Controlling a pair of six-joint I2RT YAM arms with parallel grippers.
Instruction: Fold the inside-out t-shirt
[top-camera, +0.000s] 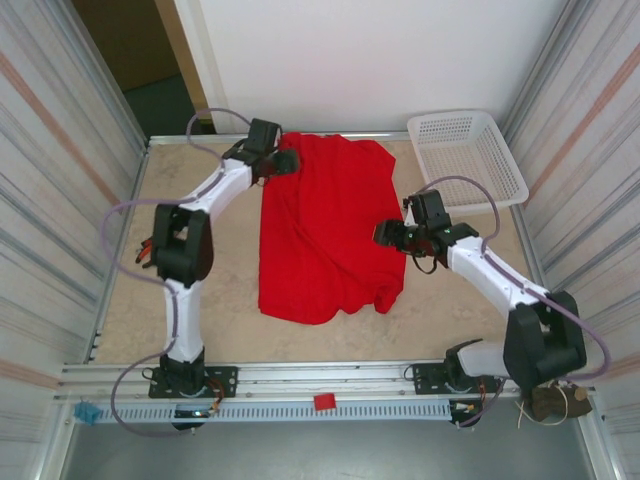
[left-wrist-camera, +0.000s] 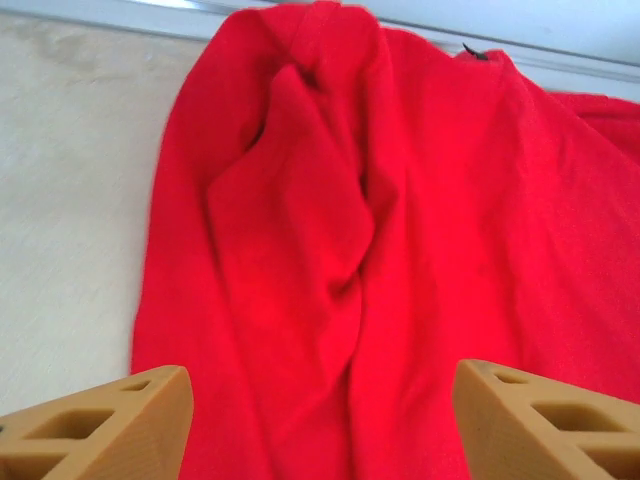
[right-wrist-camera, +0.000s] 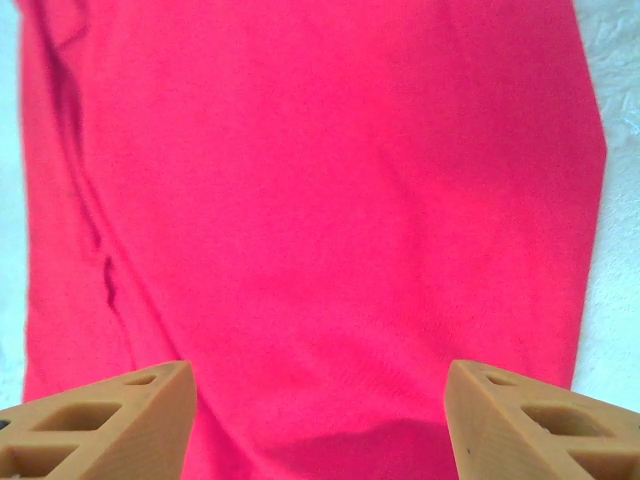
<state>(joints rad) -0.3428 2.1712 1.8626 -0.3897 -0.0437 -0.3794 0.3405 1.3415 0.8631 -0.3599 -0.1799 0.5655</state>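
Observation:
The inside-out t-shirt (top-camera: 325, 230) lies as a tall red strip down the middle of the table, wrinkled along its length. My left gripper (top-camera: 285, 162) hovers at its far left corner, jaws wide apart over creased red cloth (left-wrist-camera: 330, 250), with nothing between the tan fingers (left-wrist-camera: 110, 425). At the shirt's right edge my right gripper (top-camera: 388, 235) also stands open above smooth red cloth (right-wrist-camera: 320, 200), its fingers (right-wrist-camera: 540, 425) clear of the fabric.
A white basket (top-camera: 467, 155) sits at the back right corner. Metal rails frame the beige table (top-camera: 140, 310); striped side walls stand close on both sides. Bare tabletop lies left and right of the shirt.

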